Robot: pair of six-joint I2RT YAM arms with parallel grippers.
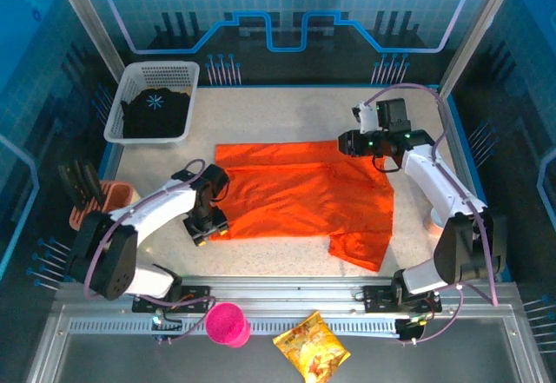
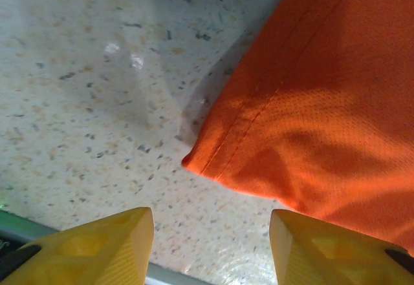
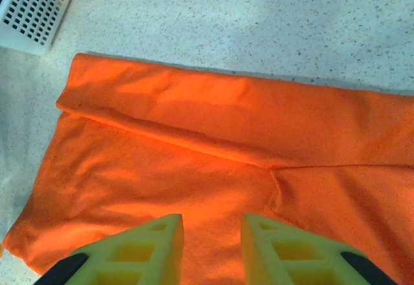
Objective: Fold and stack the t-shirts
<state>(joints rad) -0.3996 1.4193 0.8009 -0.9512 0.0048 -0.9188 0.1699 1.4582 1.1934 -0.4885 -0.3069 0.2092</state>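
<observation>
Orange t-shirt (image 1: 304,196) corner just ahead of wide, empty left gripper (image 2: 210,230); right gripper (image 3: 212,227) narrow, seemingly empty, above.

A white basket (image 1: 165,68) stands far left, a pink cup (image 1: 228,324) near a probable snack bag (image 1: 311,357).

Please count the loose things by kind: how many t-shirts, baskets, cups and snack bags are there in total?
t-shirts: 2 (orange t-shirt, black t-shirt)
basket: 1
pink cup: 1
snack bag: 1
Total: 5
</observation>
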